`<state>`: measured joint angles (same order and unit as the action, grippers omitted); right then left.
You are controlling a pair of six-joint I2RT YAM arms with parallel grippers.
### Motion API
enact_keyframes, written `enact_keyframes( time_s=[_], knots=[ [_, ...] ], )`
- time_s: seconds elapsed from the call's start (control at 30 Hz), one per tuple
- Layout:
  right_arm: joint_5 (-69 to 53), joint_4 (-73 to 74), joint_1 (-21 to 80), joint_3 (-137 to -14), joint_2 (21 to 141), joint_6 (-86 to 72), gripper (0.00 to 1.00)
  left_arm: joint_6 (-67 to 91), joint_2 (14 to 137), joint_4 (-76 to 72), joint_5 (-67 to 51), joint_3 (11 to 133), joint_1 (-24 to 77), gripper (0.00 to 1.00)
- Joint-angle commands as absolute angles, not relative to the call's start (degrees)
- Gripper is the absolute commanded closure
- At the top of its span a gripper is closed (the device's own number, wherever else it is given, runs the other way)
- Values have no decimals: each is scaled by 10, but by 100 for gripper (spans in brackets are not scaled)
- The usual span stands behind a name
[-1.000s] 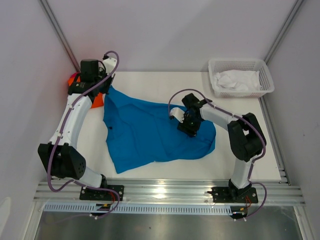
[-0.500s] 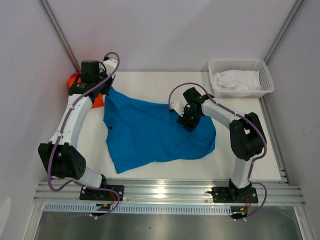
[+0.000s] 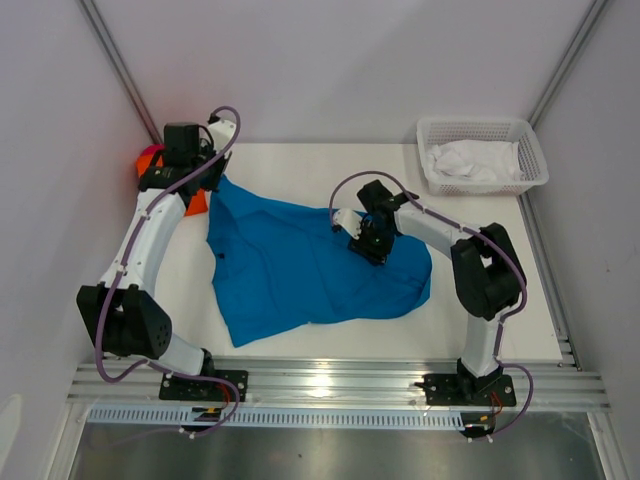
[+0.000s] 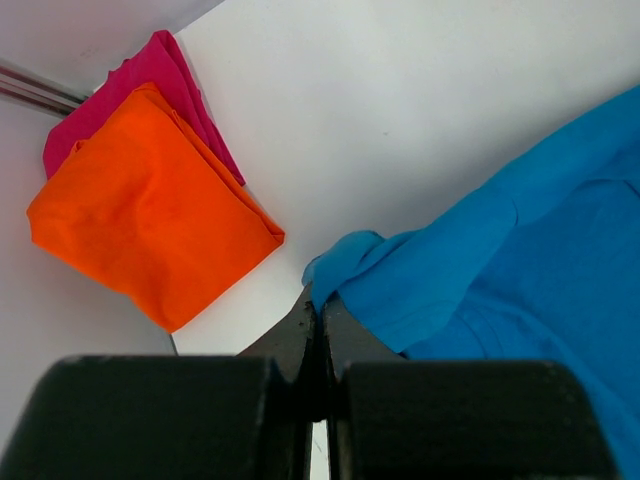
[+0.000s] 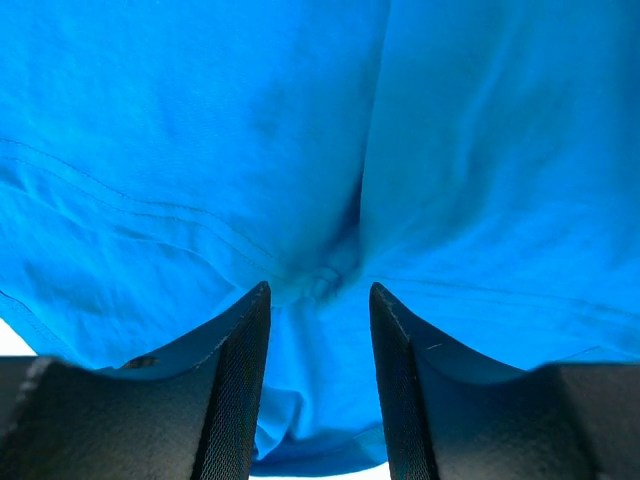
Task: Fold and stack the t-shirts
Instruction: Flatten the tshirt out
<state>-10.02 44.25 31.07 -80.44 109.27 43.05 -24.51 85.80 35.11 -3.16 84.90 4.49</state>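
1. My left arm reaches to the far-left corner of the table. The left gripper has its jaws pressed together, pinching a bunched corner of the blue t-shirt.
2. My right arm bends inward over the middle of the table, wrist pointing down. The right gripper presses onto the blue cloth with its jaws narrowly apart. A small ridge of fabric sits between them, and the pads are not clamped on it.
3. I count three t-shirts. The blue one is spread, rumpled, across the table centre. The orange t-shirt lies folded at the far-left corner on top of the pinkish-red t-shirt, which is also folded and shows past its edge.
4. One white lattice basket sits at the far-right corner, well apart from the shirts, with white cloth inside.
5. In the top view my left wrist covers most of the folded pile.
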Motion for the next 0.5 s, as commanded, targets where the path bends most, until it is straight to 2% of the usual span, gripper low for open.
enact_keyframes(
  time_s=[0.0, 0.33, 0.4, 0.47],
  knots=[
    [-106, 431, 316, -798, 1102, 425, 53, -254, 834, 334, -32, 842, 48, 100],
    [-84, 414, 321, -780, 1109, 427, 54, -255, 827, 330, -32, 828, 48, 100],
    [-83, 414, 321, -781, 1111, 427, 57, -255, 827, 330, -33, 827, 48, 100],
    [-84, 415, 321, -782, 1114, 428, 65, -255, 827, 330, -33, 826, 48, 100]
  ],
)
